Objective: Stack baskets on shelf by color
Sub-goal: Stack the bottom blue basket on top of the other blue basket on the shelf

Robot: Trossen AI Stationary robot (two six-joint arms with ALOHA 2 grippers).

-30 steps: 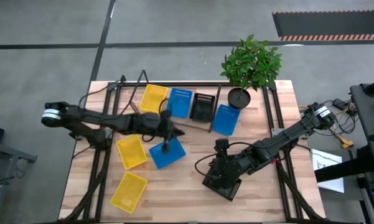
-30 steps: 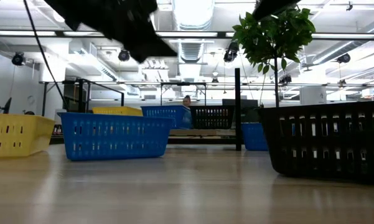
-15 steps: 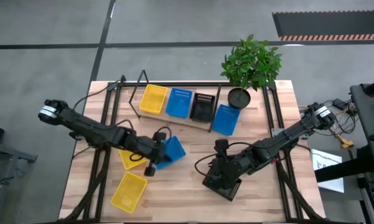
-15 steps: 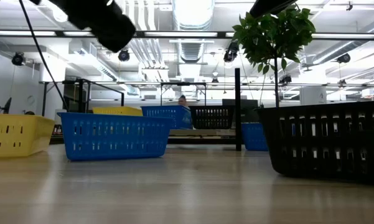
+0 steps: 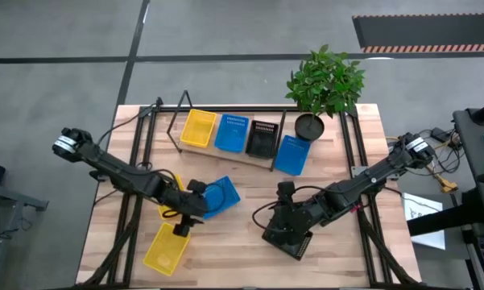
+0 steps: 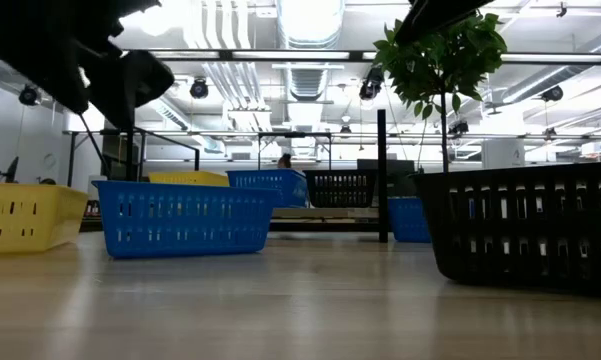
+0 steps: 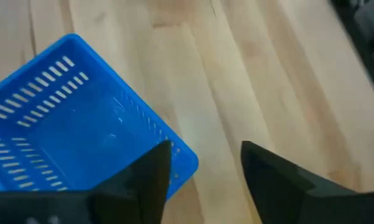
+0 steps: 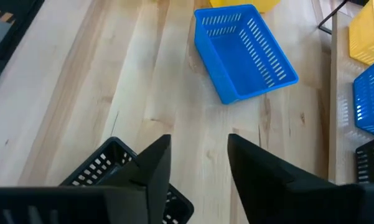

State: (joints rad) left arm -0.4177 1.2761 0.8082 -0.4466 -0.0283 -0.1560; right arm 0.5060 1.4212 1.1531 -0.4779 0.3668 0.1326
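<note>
The shelf [image 5: 225,149] at the far side holds a yellow basket [image 5: 198,127], a blue one [image 5: 232,133] and a black one [image 5: 262,138]. A second blue basket [image 5: 291,155] sits by the shelf's right end. On the table rest a blue basket [image 5: 221,196], two yellow baskets [image 5: 166,246] [image 5: 171,187] and a black basket [image 5: 290,240]. My left gripper [image 7: 202,174] is open, above that blue basket's corner [image 7: 183,163]. My right gripper [image 8: 199,162] hangs open beside the black basket's rim [image 8: 109,163].
A potted plant [image 5: 322,84] stands at the far right corner. Black metal frames [image 5: 137,161] [image 5: 350,153] run along both sides of the table. Bare wood [image 5: 250,234] lies between the two grippers at the near middle.
My left gripper has swung from in front of the shelf toward the table's left and near edges, and has come down a little. It has tipped further downward. The blue basket on the table has stayed in place. My right arm has kept still.
</note>
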